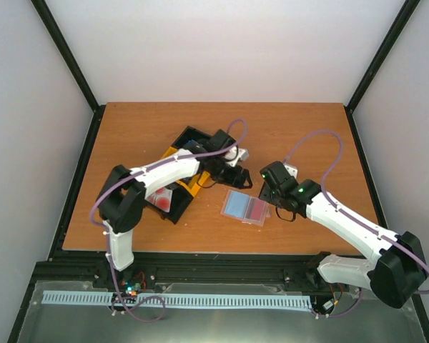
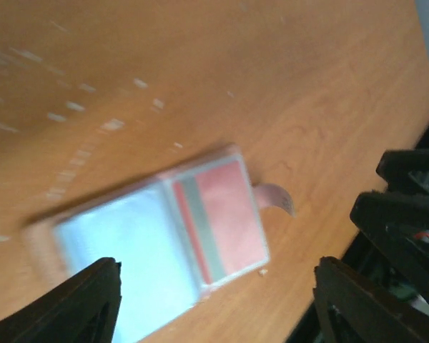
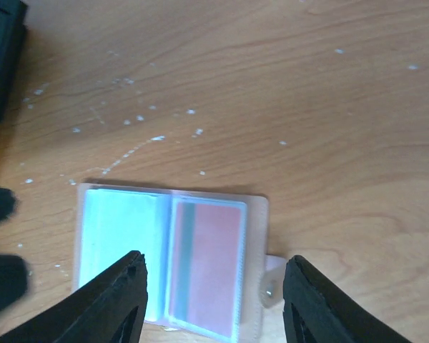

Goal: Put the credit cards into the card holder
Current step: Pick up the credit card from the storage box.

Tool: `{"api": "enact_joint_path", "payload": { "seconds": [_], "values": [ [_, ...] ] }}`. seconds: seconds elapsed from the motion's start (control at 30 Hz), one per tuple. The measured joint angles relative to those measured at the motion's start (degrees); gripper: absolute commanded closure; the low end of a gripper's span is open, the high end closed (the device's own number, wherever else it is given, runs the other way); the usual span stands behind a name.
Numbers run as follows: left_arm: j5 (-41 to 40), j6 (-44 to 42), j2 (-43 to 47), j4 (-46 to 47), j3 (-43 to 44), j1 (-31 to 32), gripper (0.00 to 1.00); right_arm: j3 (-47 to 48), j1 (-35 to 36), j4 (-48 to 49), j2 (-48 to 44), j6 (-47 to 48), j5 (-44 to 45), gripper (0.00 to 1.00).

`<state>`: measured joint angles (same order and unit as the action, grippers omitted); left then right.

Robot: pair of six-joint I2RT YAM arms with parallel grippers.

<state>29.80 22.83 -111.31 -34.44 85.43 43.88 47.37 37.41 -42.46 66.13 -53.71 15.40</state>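
Note:
The card holder (image 1: 245, 208) lies open and flat on the table, with a light blue card (image 1: 237, 204) in its left sleeve and a red card (image 1: 258, 210) in its right sleeve. It shows in the left wrist view (image 2: 157, 236) and the right wrist view (image 3: 170, 257), its snap tab sticking out at the right. My left gripper (image 1: 236, 179) hovers just behind it, open and empty (image 2: 218, 307). My right gripper (image 1: 270, 200) hovers at its right edge, open and empty (image 3: 214, 300). Another reddish card (image 1: 161, 199) lies in the near bin. I see no black card.
A black-yellow-black three-bin tray (image 1: 188, 136) sits at an angle under my left arm, left of the holder; its corner shows in the right wrist view (image 3: 1, 57). The right arm's black parts (image 2: 407, 207) are close to my left gripper.

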Motion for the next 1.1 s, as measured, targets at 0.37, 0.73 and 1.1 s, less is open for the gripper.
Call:
{"api": "enact_joint_path", "payload": {
  "seconds": [0.37,0.73,1.1],
  "values": [
    [-14.56,0.15,7.06,-6.71,0.00,-14.80,0.23,3.39,-2.47,12.17,8.96,11.13,-10.64,0.46],
    [-23.65,5.01,21.62,-12.17,-12.70,-18.53,0.30,8.74,-1.68,20.20,19.61,19.45,-22.16,0.47],
    [-29.35,13.14,28.28,-16.59,-25.51,-22.08,0.26,13.29,3.65,22.36,24.79,24.35,-26.40,0.47]
  ]
}}
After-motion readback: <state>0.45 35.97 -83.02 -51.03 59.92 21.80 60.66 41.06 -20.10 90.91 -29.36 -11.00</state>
